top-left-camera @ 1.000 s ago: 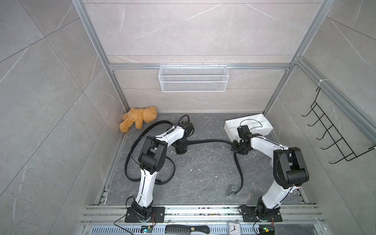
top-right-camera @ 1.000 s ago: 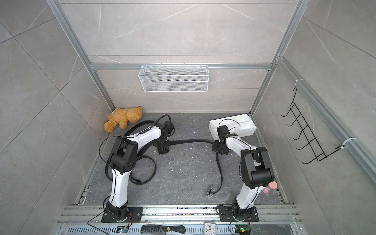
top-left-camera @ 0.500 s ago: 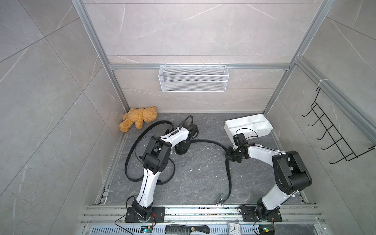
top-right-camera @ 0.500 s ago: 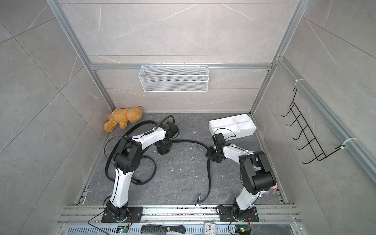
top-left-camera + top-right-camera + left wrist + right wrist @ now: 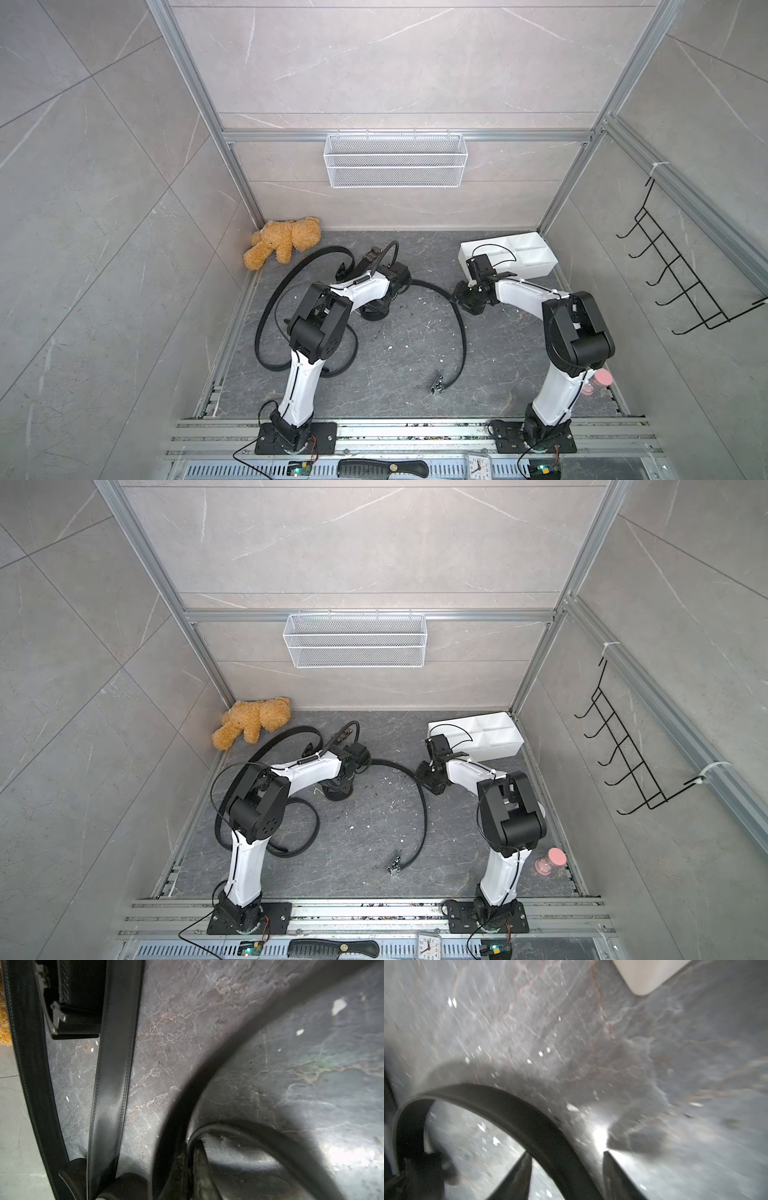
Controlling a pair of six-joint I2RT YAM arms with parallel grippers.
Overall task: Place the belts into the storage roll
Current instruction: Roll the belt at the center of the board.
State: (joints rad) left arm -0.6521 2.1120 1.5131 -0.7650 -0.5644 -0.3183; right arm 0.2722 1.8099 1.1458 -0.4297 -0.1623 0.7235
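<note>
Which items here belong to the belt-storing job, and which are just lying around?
Job: arcing belt; looped belts; white divided tray.
Lying about: teddy bear; wire basket; hook rack; comb; clock; pink item.

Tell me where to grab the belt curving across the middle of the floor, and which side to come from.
I'd take the belt by its strap partway along the curve, away from the buckle. The strap stands on edge there, so come straight down with one finger on each flat face. The open right gripper straddles it just so.
</note>
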